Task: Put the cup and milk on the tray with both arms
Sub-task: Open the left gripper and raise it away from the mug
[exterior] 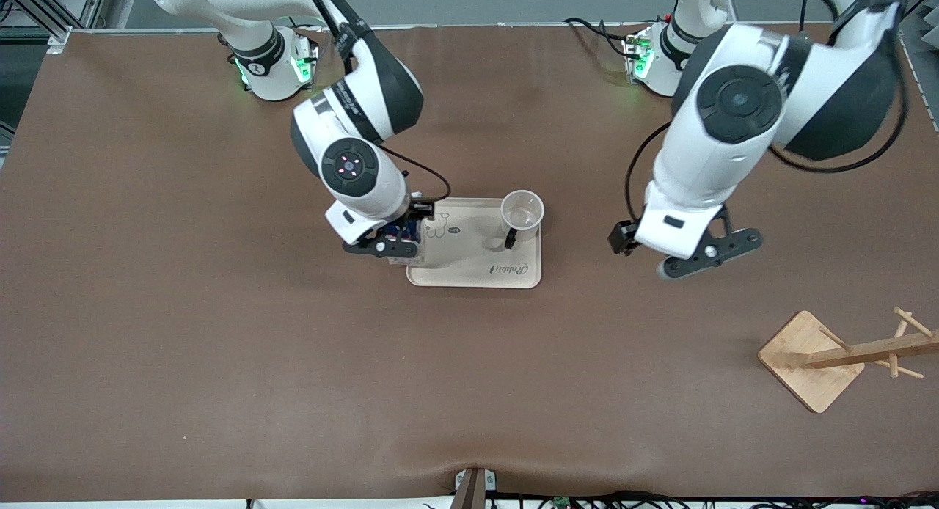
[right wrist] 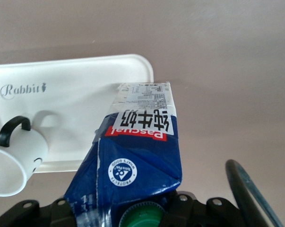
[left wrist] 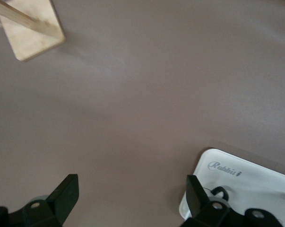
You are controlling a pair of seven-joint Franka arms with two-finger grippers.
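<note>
Currently, dark blue gable-top milk carton [right wrist: 137, 156] is clamped in the right gripper [exterior: 387, 239] over the flat cream rectangular tray [exterior: 469, 271] edge, small white mug [exterior: 521, 213] is seated on that tray, left gripper [exterior: 697, 254] is held with jaws apart over brown table [exterior: 220, 362], wooden rack [exterior: 843, 356] is stood nearer the camera.

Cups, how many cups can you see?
1: the small white mug with a black loop handle stands upright on the flat cream tray, at its end toward the left arm. No others show.
</note>
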